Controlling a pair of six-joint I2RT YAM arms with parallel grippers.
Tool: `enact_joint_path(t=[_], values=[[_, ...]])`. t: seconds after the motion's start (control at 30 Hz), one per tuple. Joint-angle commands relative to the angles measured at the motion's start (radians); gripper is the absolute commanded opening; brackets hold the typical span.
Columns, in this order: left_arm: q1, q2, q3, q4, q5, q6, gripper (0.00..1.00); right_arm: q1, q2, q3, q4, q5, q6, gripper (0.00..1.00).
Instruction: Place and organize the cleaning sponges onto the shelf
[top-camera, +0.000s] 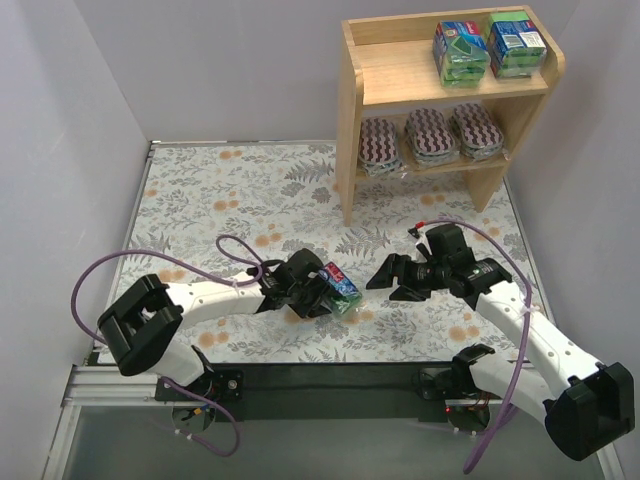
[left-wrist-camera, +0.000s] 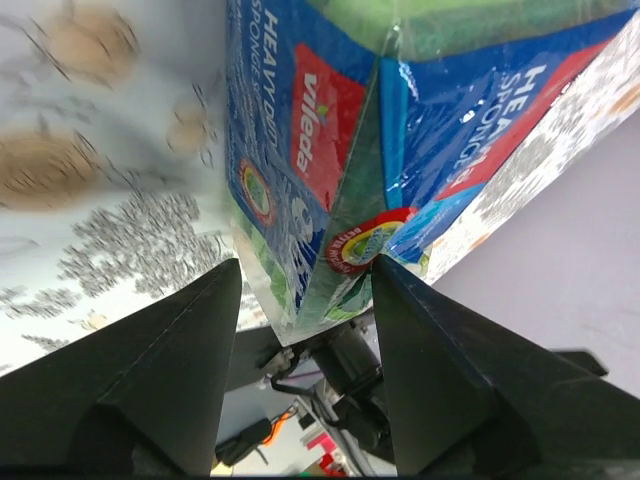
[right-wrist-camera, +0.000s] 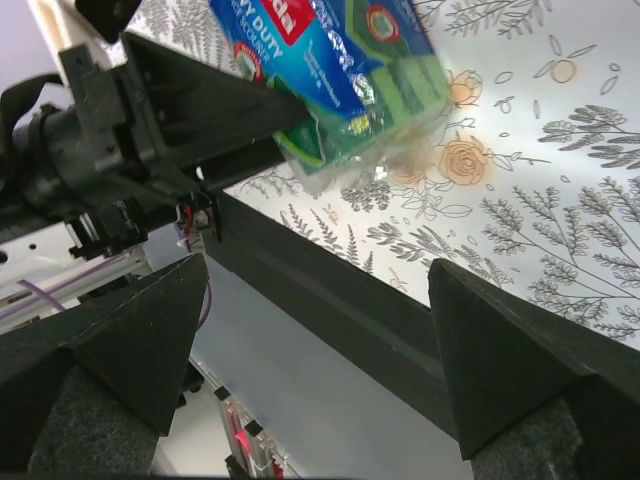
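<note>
Pack of green sponges (top-camera: 342, 286) — probably light, squashy, slick-wrapped, best pinched across its broad labelled faces — sits between the left gripper's (top-camera: 325, 292) fingers, whether clamped I cannot tell, beside the wide-open, empty right gripper (top-camera: 386, 287), low over the table (top-camera: 250, 190).

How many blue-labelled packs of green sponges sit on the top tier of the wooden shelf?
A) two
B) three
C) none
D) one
A: one pack and a second pack sit side by side on the top tier of the shelf, while the third pack is down by the arms, off the shelf.
</note>
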Motion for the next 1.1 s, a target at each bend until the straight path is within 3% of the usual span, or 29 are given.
enact_joint_path(t=[0.0,0.2,0.33,0.6,0.87,1.07], values=[[-0.063,0.003,0.042,-0.009,-0.008,-0.063,0.47,0.006,0.002,-0.032,0.067,0.037,0.022,0.82],[-0.093,-0.017,0.050,0.006,0.024,-0.063,0.47,0.010,-0.004,-0.074,0.125,0.036,0.046,0.82],[-0.094,-0.142,0.021,-0.005,-0.002,-0.040,0.47,0.026,0.030,-0.059,0.147,0.047,0.054,0.81],[-0.093,-0.352,0.025,-0.178,-0.133,0.060,0.59,0.108,0.128,-0.028,0.226,0.106,0.120,0.79],[-0.090,-0.535,0.076,-0.379,-0.356,0.081,0.68,0.182,0.156,-0.031,0.246,0.149,0.256,0.66],[-0.087,-0.632,0.080,-0.476,-0.434,0.072,0.70,0.236,0.209,-0.066,0.317,0.165,0.377,0.58]])
